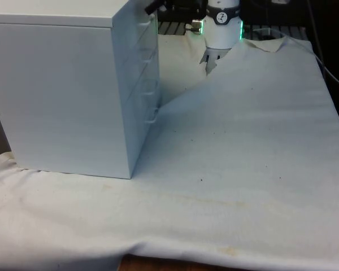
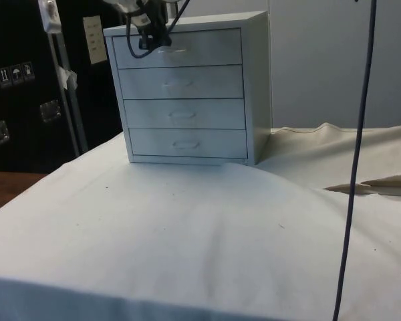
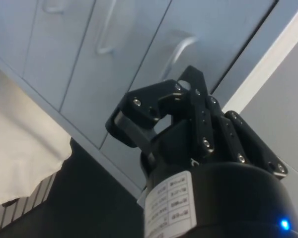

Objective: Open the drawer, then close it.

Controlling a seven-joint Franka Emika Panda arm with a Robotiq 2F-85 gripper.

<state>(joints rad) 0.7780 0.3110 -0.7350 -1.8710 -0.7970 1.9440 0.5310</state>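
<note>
A white chest of drawers [image 1: 62,90] stands on the cloth at the front view's left, its four drawer fronts facing the side camera. The top drawer [image 2: 200,48] sits flush with the three below it. My black gripper [image 2: 149,41] hangs close in front of that top drawer's left part, level with its handle [image 3: 178,48]. In the wrist view my gripper [image 3: 185,87] has its fingers pressed together just short of the curved handle, with nothing between them. Beside the chest's upper front corner, the gripper [image 1: 153,7] shows as a dark shape.
The white cloth [image 1: 243,147] rises in a ridge running from the chest's foot towards the robot's base. A dark cable [image 2: 357,167] hangs down in the side view's right. A metal stand [image 2: 63,87] is left of the chest there.
</note>
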